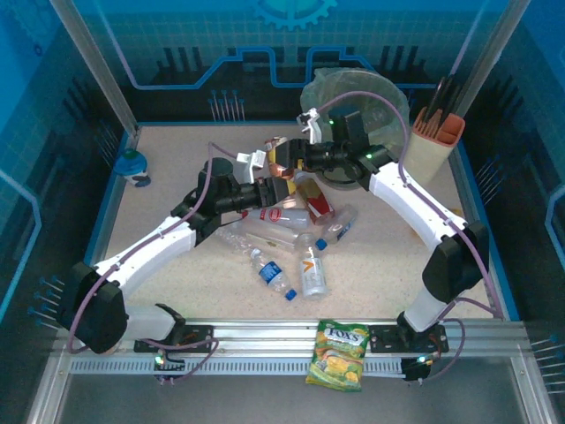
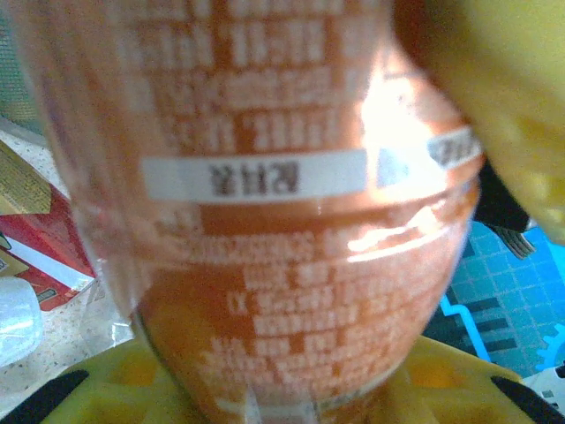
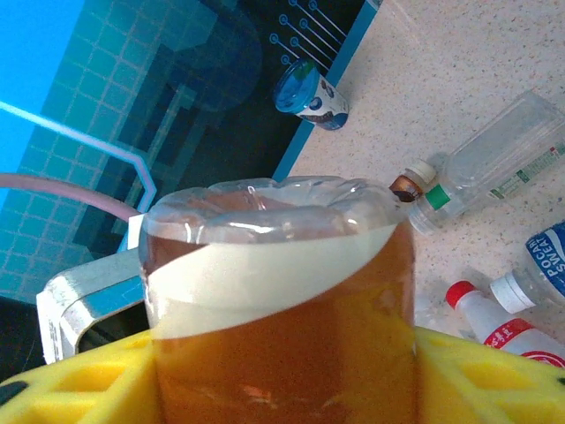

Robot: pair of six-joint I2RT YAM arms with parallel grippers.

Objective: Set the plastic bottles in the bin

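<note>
Copper-brown bottle (image 2: 265, 221) was held above the surface (image 1: 371, 265), clenched by the left pincer (image 2: 274, 389), the right pincer (image 3: 282, 380) closing around it.

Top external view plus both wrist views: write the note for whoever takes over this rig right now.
Left gripper: jaws shut on the copper-brown bottle, over the middle of the table.
Right gripper: jaws closing around the same bottle, so only the left arm holds it for now.
Bin: back right, partly behind the right arm; what is inside cannot be told.
Done: one bottle picked up, not yet binned.
Left: that bottle, plus those lying on the table, among them a blue-labelled bottle and an orange-marked bottle.
Likely next: left lets go, right carries it to the bin.
</note>
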